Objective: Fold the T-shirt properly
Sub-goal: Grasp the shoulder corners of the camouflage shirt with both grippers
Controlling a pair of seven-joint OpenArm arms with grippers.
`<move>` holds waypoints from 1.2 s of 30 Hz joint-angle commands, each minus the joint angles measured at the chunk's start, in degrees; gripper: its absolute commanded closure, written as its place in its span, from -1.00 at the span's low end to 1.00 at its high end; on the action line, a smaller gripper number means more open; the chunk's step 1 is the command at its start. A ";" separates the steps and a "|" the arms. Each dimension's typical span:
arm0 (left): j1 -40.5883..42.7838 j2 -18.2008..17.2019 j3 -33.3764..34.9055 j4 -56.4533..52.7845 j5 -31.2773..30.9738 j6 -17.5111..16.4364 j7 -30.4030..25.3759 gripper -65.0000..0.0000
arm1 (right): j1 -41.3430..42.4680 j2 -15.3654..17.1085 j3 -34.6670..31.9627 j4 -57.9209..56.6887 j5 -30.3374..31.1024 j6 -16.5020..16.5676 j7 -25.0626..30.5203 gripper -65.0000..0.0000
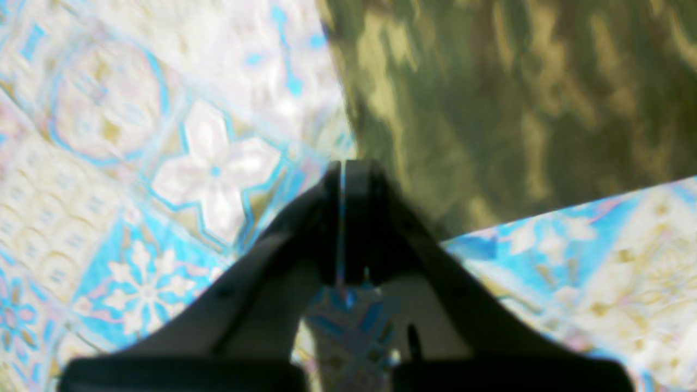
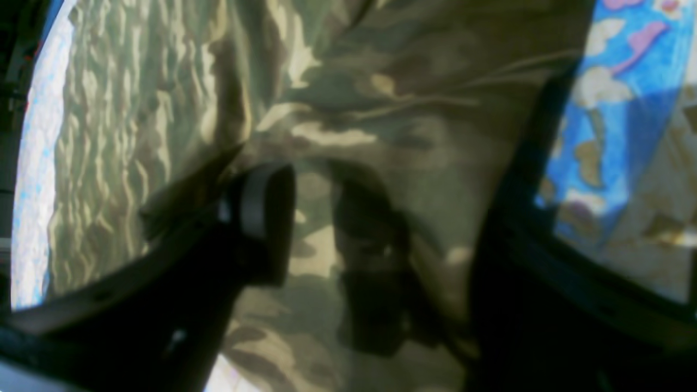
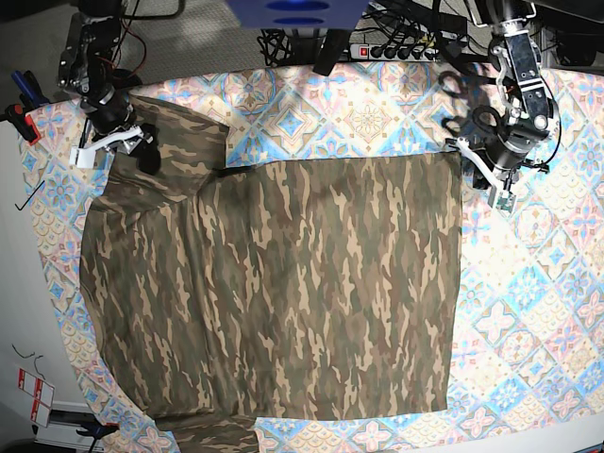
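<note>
Camouflage cloth in olive, brown and tan made up the one shirt, spread mostly flat across a bench draped in a pastel tablecloth. Two arms worked it. Only the base view showed the whole outline. Up close, the left gripper had its fingers pressed together just off the shirt's edge; the right gripper stood parted around a bunched fold.
</note>
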 commanded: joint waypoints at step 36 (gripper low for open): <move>-13.44 0.21 6.26 -28.21 -0.83 -11.31 10.75 0.58 | -2.13 -0.74 -4.86 -0.63 -4.02 -0.98 -7.44 -0.08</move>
